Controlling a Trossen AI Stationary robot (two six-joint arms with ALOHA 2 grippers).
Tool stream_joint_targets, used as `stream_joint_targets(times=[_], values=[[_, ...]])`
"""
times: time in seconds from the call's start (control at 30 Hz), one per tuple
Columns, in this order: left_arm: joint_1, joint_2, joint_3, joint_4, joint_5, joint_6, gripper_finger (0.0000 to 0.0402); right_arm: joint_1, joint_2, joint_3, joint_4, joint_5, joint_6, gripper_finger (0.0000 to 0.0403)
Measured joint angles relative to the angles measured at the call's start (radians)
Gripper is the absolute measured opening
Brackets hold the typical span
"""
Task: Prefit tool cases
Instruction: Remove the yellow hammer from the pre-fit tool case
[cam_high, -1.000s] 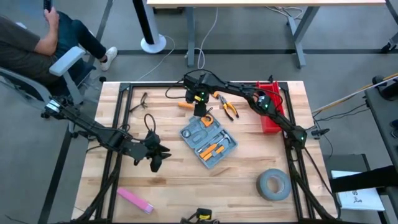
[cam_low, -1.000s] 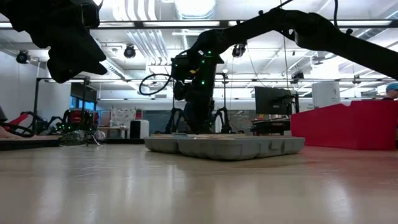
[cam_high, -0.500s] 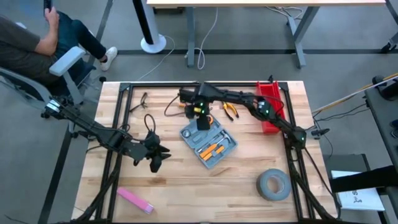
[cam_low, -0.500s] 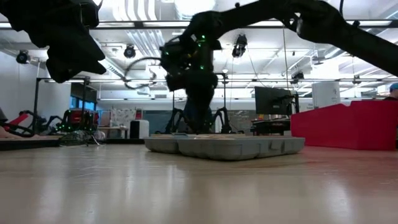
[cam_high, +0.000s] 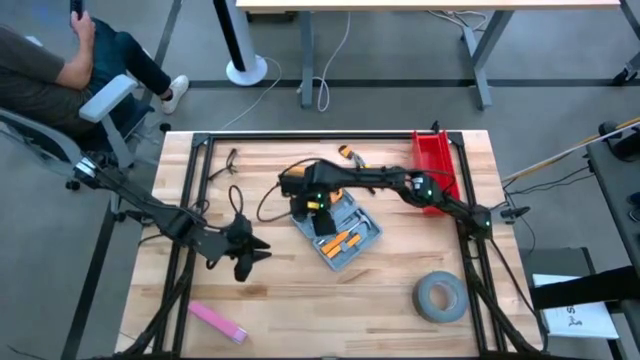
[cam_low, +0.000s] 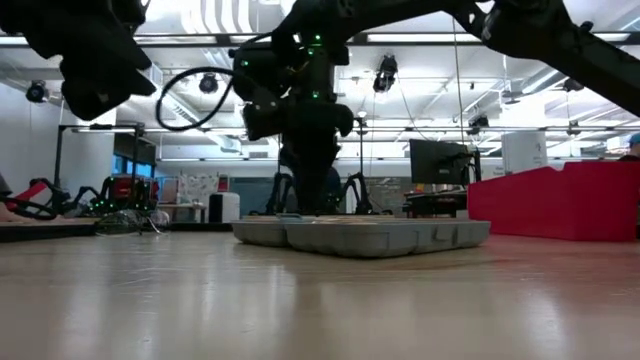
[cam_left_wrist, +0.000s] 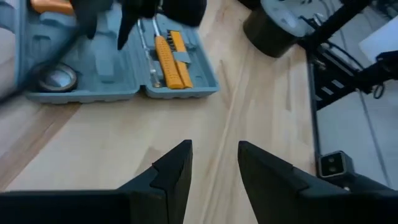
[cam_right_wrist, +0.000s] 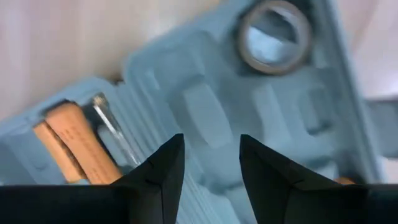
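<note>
An open blue-grey tool case lies flat near the middle of a pale wooden counter, its long axis running on a diagonal in the overhead view, from the far-left corner down toward the near-right corner. It is a shallow rectangular plastic tray with rounded corners and moulded tool-shaped recesses; a few orange-handled tools sit in the slots at its near end, and a small roll of dark tape shows at the other. The right pincer hangs directly above the case's far-left part, its two dark fingers set apart with nothing between them — the blue-grey recesses show through the gap. The left pincer waits above bare wood, left of the case and apart from it, fingers also spread and empty. Elsewhere on the counter sit a red bin at the far right edge, a grey tape roll near the right front corner, and a pink strip near the left front. From counter height the case reads as a low grey slab, with a workshop of ceiling lights and monitors behind — and from overhead a seated person shows beyond the far-left corner.
</note>
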Motion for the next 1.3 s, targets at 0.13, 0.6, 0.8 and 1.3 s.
stream_joint_targets(times=[0.13,0.6,0.8,1.3], values=[[-0.037,-0.027,0.000,-0.001,-0.037,0.000,0.0137,0.030,0.000,-0.028,0.046,-0.001,0.032,0.0129],[-0.066,-0.040,0.000,-0.004,-0.052,0.004,0.0137,0.082,0.000,-0.040,0.167,0.072,0.081,0.0107],[-0.079,-0.042,0.000,-0.010,-0.045,0.000,0.0137,0.079,-0.001,-0.065,0.174,0.151,0.097,0.0111],[-0.078,-0.047,0.000,-0.033,-0.043,0.000,0.0137,0.143,-0.001,-0.121,0.182,0.020,0.067,0.0109]])
